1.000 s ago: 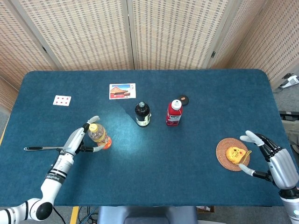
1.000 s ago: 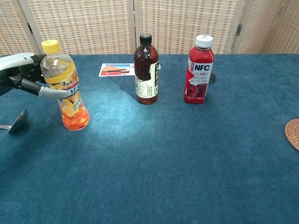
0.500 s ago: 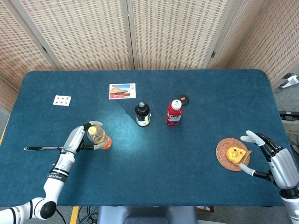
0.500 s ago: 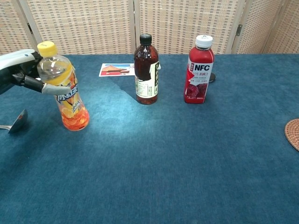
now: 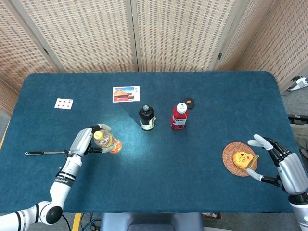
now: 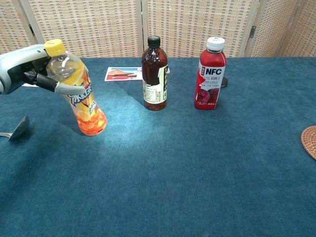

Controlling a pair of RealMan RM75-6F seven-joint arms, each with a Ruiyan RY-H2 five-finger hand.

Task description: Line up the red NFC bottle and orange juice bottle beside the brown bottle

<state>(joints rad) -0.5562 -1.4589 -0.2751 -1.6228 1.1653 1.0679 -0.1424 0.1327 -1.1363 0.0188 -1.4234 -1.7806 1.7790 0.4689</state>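
Three bottles on a blue table, one leaning, two upright.
The orange juice bottle (image 6: 81, 96), yellow-capped, tilts with its top leaning left. The brown bottle (image 6: 154, 74), black-capped, stands upright mid-table; the red NFC bottle (image 6: 211, 74), white-capped, stands upright near its right.

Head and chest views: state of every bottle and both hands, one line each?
orange juice bottle: capped, tilted with its top toward the left hand, held near the top
brown bottle: capped, upright, free-standing
red NFC bottle: capped, upright, free-standing, right of the brown bottle
left hand: grips the orange juice bottle's upper part
right hand: holds nothing, fingers spread, beside the woven coaster
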